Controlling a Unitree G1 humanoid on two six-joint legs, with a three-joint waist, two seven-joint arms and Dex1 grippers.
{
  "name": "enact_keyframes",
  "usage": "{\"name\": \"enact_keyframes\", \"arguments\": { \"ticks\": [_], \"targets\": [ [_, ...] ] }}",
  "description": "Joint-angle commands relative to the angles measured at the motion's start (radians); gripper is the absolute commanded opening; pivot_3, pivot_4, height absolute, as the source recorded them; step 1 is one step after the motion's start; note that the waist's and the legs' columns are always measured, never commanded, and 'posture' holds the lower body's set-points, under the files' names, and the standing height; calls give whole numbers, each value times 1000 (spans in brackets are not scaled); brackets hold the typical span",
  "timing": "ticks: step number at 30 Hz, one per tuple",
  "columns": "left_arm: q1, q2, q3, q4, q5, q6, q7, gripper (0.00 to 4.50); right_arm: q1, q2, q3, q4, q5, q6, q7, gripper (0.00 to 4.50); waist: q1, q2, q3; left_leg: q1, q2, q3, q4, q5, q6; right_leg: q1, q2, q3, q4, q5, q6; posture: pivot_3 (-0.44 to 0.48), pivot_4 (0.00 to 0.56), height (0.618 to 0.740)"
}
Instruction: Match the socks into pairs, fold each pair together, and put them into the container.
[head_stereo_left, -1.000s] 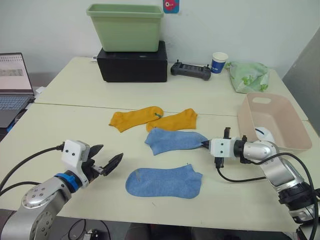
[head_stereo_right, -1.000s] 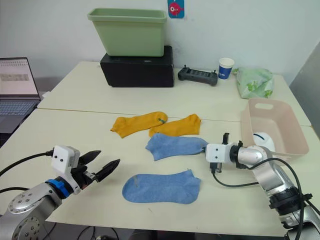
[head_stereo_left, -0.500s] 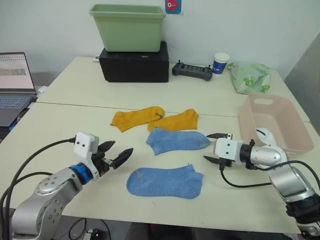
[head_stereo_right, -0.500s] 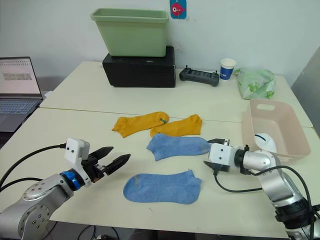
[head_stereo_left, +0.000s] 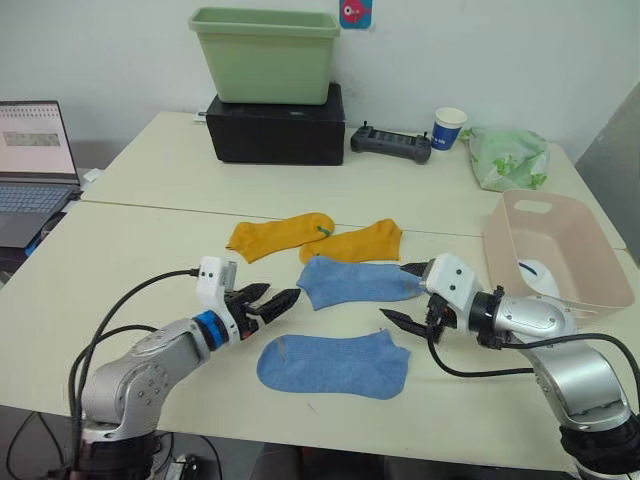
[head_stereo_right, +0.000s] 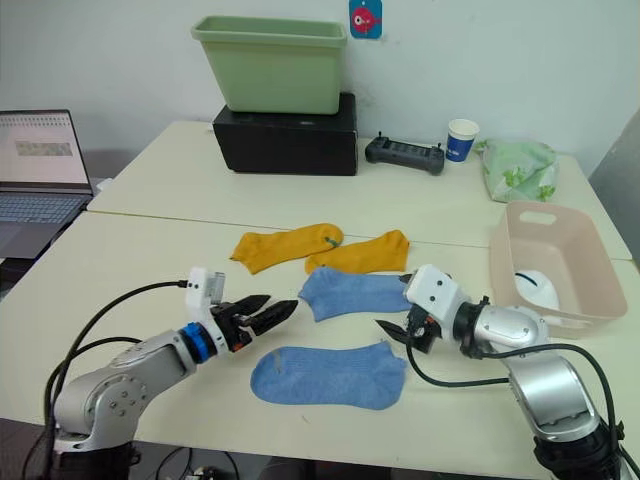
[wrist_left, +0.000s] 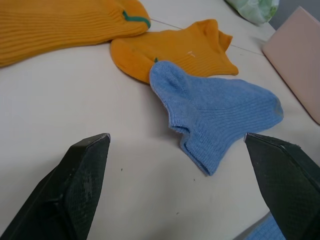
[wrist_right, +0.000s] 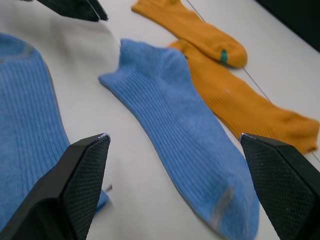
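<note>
Fingers (head_stereo_left: 283, 297) on both arms spread over the cream table (head_stereo_left: 130, 250), white wall (head_stereo_left: 100, 50) behind

Both arms reach inward, left gripper (head_stereo_left: 268, 300) and right gripper (head_stereo_left: 401, 292) fingers spread apart.

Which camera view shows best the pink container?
The right eye view: the pink container shows whole, with something white inside. The left eye view shows it nearly as well; the left wrist view catches just an outer wall.
</note>
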Motion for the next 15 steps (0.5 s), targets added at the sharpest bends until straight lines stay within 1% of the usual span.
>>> {"name": "enact_keyframes", "arguments": {
  "ticks": [1, 4, 6, 9, 13, 15],
  "targets": [
    [-82, -35, -64, 83, 29, -12, -7, 4500, -8, 4, 0, -100, 50, 54, -17, 4460, 0, 1, 0, 0, 0, -1, 0, 0, 0, 0, 0, -1, 0, 0, 0, 0, 150, 696],
    [-141, -67, -103, 166, 53, -22, -24, 4500, -7, -19, 6, -105, 51, 53, -21, 4460, 0, 1, 0, 0, 0, -1, 0, 1, -1, 1, 2, -3, 2, 0, 0, 0, 150, 696],
    [-165, -94, -128, 206, 85, -47, -17, 4100, -8, -32, -3, -105, 53, 54, -30, 4500, 0, 1, 0, 0, 0, -1, 0, 1, -1, 1, 2, -3, 1, 0, 0, 0, 150, 696],
    [-183, -115, -146, 229, 93, -53, -34, 3339, -14, -38, -11, -112, 64, 66, -52, 4500, 0, 1, 0, 0, 0, -1, 0, 1, -1, 1, 1, -3, 1, 0, 0, 0, 150, 696],
    [-182, -111, -146, 232, 107, -63, -47, 2062, -11, -41, -8, -131, 79, 80, -69, 4500, 0, 1, 0, 0, 0, -1, 0, 1, -1, 1, 1, -3, 1, 0, 0, 0, 150, 696],
    [-175, -110, -127, 224, 105, -69, -45, 1441, -6, -36, -8, -145, 90, 90, -78, 4500, 0, 1, 0, 0, 0, -1, 0, 1, -2, 1, 1, -3, 1, 0, 0, 0, 150, 696]
  ]
}}
